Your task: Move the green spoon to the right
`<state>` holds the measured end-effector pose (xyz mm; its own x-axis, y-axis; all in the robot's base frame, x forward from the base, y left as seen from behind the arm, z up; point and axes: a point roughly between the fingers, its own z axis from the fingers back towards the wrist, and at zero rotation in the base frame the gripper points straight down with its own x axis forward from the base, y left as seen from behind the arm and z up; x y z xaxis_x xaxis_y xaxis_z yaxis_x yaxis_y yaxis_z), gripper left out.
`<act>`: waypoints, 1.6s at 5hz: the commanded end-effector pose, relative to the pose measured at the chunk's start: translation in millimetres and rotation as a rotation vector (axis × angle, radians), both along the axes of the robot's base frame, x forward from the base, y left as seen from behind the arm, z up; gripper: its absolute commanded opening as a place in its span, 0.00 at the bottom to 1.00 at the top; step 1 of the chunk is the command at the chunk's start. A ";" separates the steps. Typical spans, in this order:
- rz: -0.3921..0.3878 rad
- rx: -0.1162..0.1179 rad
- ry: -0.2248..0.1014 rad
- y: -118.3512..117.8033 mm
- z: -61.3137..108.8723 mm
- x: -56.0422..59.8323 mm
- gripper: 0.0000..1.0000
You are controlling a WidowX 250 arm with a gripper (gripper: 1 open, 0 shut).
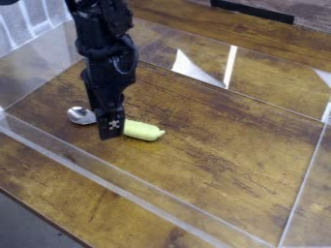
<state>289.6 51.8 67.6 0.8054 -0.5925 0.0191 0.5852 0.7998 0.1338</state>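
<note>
A small spoon with a thick light yellow-green handle and shiny silver metal bowl [130, 126] lies on the brown wooden tabletop [233, 145], left of the middle, bowl to the left, handle to the right. Low clear plastic walls [155, 199] ring the tabletop. The black robot claw [108, 121] stands directly over the spoon's middle, pointing down.

Gripper [108, 124] (jaws spread) straddles the green spoon [135, 130].
</note>
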 end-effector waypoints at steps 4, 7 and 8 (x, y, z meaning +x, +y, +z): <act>-0.112 0.049 -0.149 17.4 -27.6 26.3 1.00; -0.113 0.035 -0.209 22.9 -26.4 34.6 0.00; -0.117 0.030 -0.234 24.3 -26.2 37.6 0.00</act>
<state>323.4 70.4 32.2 0.7031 -0.6936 0.1571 0.6444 0.7148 0.2718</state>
